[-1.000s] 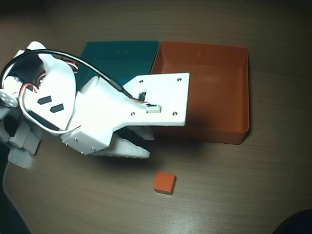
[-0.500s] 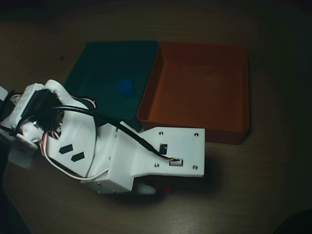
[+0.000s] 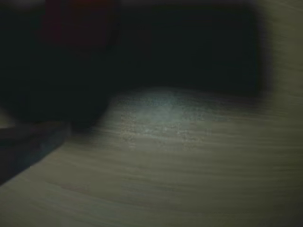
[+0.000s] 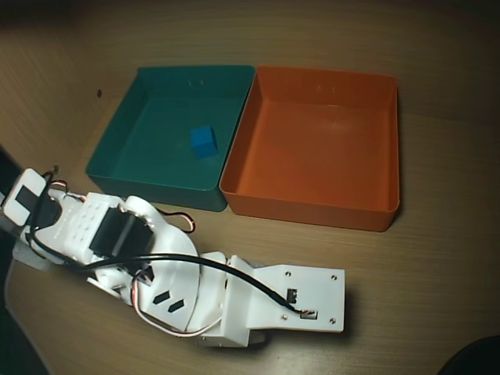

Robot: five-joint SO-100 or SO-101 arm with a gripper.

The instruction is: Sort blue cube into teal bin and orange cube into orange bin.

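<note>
The blue cube lies inside the teal bin, near its right wall. The orange bin stands against the teal bin's right side and looks empty. The orange cube does not show in the overhead view. The wrist view is dark and blurred, close above the table. It holds a dim reddish patch at the top left that I cannot identify. My arm lies folded low in front of the bins and covers my gripper's fingers in the overhead view. In the wrist view only dark shapes show, so I cannot tell how the jaws stand.
The bins sit on a light wooden table. The arm's base with its cables is at the left edge. One of my gripper's fingers shows dark at the wrist view's lower left.
</note>
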